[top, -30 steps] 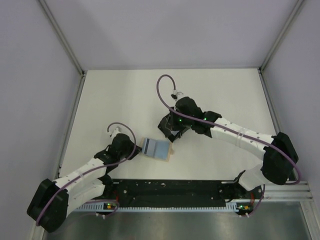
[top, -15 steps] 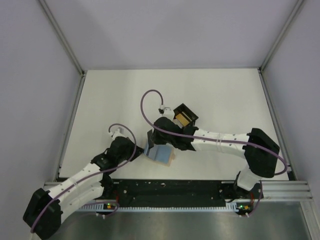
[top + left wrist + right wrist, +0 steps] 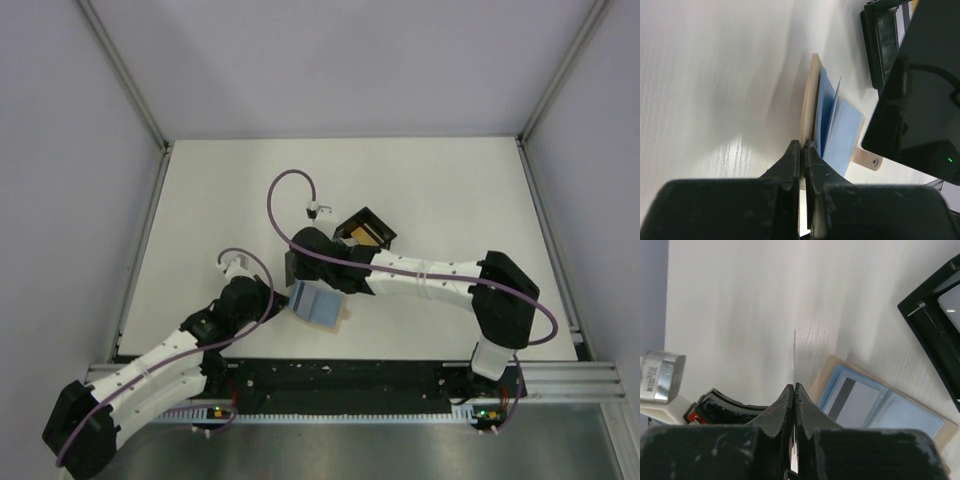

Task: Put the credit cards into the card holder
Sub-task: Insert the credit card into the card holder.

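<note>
Change: your right arm has swung left off the black tray (image 3: 380,224) and now sits just beside the card holder (image 3: 322,305). The tray is uncovered again, with a yellow-orange card (image 3: 360,238) showing inside. Left arm barely shifts.

Meaning: pick looks done and you're at the insert step, with at least that tray card left to go.

Right gripper (image 3: 794,387): jaws pressed together on a thin card (image 3: 794,355). It's seen edge-on, sticking straight out past the tips; colour can't be told. The card is in the air, not yet touching the holder.

Left gripper (image 3: 802,145): jaws pinched on the holder's tan edge, at its left side.

The holder lies on the table between the two arms, opened up. Its blue pockets (image 3: 832,125) are fanned open, and one already shows a card with a dark stripe (image 3: 852,400).

You need the edge lined up with a pocket mouth before pushing in.
</note>
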{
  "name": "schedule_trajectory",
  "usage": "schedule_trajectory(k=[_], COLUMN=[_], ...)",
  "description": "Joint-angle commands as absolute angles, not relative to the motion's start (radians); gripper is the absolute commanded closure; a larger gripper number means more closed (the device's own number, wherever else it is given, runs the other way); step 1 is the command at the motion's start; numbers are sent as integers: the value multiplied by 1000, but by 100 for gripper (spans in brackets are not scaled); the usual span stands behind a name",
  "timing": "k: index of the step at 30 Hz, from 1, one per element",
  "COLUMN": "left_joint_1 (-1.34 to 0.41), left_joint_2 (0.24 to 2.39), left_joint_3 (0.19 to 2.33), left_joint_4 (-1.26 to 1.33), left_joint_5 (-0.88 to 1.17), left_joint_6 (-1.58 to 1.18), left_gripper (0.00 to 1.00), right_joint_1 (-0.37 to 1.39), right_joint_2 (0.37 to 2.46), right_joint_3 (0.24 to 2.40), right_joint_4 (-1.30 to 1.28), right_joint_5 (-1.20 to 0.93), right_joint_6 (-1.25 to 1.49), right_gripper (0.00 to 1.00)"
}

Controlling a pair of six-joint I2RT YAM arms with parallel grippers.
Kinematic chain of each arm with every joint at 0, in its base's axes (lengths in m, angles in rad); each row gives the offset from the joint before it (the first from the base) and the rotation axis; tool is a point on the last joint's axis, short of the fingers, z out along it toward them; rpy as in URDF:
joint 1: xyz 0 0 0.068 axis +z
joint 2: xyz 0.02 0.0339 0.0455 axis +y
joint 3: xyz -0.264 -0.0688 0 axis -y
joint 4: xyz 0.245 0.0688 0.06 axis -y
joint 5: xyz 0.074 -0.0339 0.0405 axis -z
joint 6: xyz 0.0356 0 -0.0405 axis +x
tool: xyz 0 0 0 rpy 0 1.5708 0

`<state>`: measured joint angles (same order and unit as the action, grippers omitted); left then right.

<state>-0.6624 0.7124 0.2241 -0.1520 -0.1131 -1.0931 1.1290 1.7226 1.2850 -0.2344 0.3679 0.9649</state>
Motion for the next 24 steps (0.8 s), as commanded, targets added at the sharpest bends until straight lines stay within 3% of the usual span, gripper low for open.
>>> schedule_trajectory(k=[1, 24], left_joint_1=[-667, -684], left_joint_2=[693, 678], left_joint_3=[219, 216], left_joint_4=[-130, -100], left_joint_5=[-135, -129], left_joint_6=[-1077, -1055], left_gripper=[100, 100], right_joint_1=[1154, 1158], right_joint_2=[1753, 1773], right_joint_3=[1321, 1344], right_joint_4=[-285, -304], right_joint_5=[416, 426], right_joint_6=[960, 928], right_gripper=[100, 100])
